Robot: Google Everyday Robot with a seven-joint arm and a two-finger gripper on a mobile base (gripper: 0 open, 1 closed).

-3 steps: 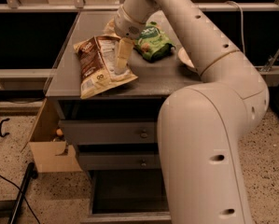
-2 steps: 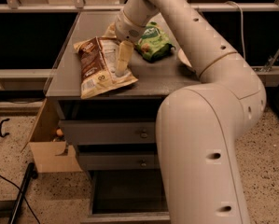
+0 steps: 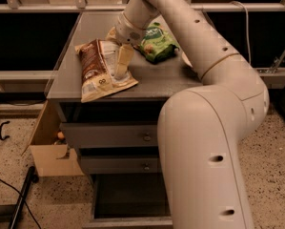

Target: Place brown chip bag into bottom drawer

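The brown chip bag [image 3: 98, 70] lies flat on the grey cabinet top [image 3: 166, 78], near its front left corner. My gripper [image 3: 120, 71] points down onto the bag's right half, touching or nearly touching its white panel. The arm reaches in from the lower right and bends back across the right of the view. The bottom drawer [image 3: 95, 197] is pulled out below, showing its dark grey inside; the arm's large lower body hides its right part.
A green snack bag [image 3: 156, 44] lies just right of the gripper on the cabinet top. Two shallower drawers with round knobs [image 3: 145, 138] are closed. An open cardboard box [image 3: 47, 157] stands left of the cabinet, with a black cable [image 3: 19, 200] on the floor.
The arm's wrist has shifted slightly over the bag. The brown chip bag lies in the same place.
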